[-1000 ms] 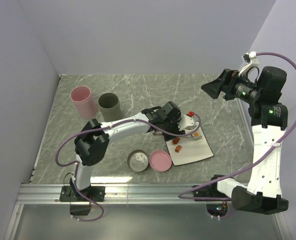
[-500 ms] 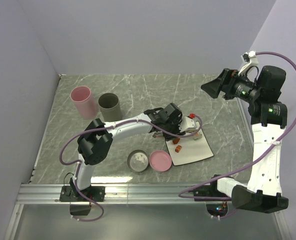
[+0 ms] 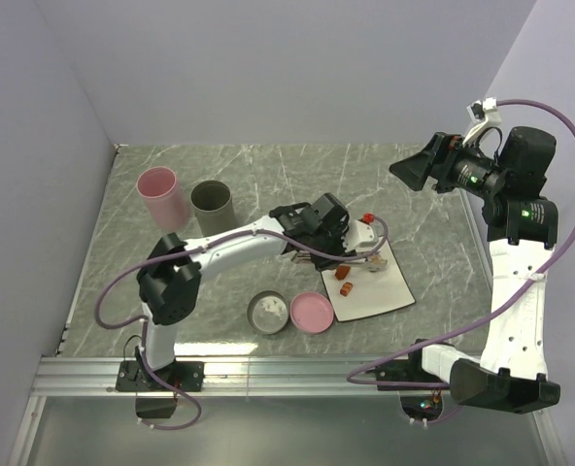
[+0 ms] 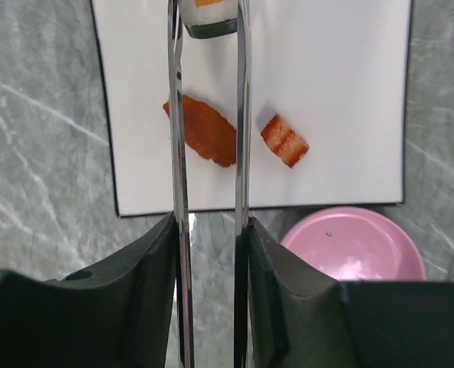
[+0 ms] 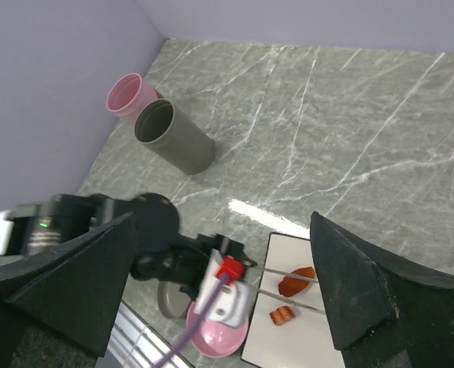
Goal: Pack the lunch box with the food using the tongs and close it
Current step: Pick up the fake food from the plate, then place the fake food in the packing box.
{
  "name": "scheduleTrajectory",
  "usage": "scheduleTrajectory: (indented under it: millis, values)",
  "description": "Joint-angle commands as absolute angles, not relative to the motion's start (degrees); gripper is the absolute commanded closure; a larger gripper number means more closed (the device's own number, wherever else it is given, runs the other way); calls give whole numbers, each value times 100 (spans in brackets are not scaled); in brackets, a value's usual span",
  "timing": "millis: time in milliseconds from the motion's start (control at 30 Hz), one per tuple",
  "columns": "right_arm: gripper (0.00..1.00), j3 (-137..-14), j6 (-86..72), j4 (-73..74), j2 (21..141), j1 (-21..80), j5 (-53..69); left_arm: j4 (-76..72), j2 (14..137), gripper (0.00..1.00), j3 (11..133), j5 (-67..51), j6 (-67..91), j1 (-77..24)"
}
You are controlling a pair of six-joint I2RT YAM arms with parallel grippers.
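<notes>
My left gripper (image 4: 209, 230) is shut on the silver tongs (image 4: 242, 115), whose two arms reach out over the white plate (image 4: 342, 92). Between the arms near their tips sits the dark-rimmed white square of food (image 4: 208, 17), cut off by the frame edge. The reddish-brown oval (image 4: 204, 130) lies on the plate under the arms, and the smaller orange-brown piece (image 4: 284, 140) lies just right of them. The open metal lunch box (image 3: 267, 312) and its pink lid (image 3: 310, 312) stand left of the plate. My right gripper (image 3: 414, 167) hangs open, high at the right, holding nothing.
A pink cup (image 3: 158, 195) and a grey cup (image 3: 211, 204) stand at the back left of the marble table. Walls close the left, back and right sides. The plate (image 3: 385, 291) lies between the two arm bases, near the front edge.
My left jaws have squeezed the tongs narrower, and the left arm's elbow has swung a little to the left. The right arm has not moved.
</notes>
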State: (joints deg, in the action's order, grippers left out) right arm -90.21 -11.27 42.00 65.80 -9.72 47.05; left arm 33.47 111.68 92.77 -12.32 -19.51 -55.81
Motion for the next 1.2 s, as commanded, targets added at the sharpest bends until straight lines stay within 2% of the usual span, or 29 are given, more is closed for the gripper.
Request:
scheduleTrajectory:
  millis: [0, 233, 533, 833, 1167]
  values:
    - [0, -9079, -1072, 4008, 6557, -1037, 4878, 3489, 10364, 71, 9624, -1546, -1723, -5432]
    - [0, -8991, -774, 4096, 6601, -1046, 4755, 3832, 9801, 77, 9756, -1828, -1450, -5028]
    - [0, -9018, -466, 4412, 6732, -1055, 4755, 4499, 8886, 79, 9695, -2030, -1398, -3965]
    - [0, -8684, 395, 4807, 6987, -1046, 4500, 5149, 8183, 80, 9580, -2592, -1450, -2155]
    - [0, -8289, 1142, 5142, 7365, -888, 4140, 6054, 7954, 81, 9773, -3348, -2170, 400]
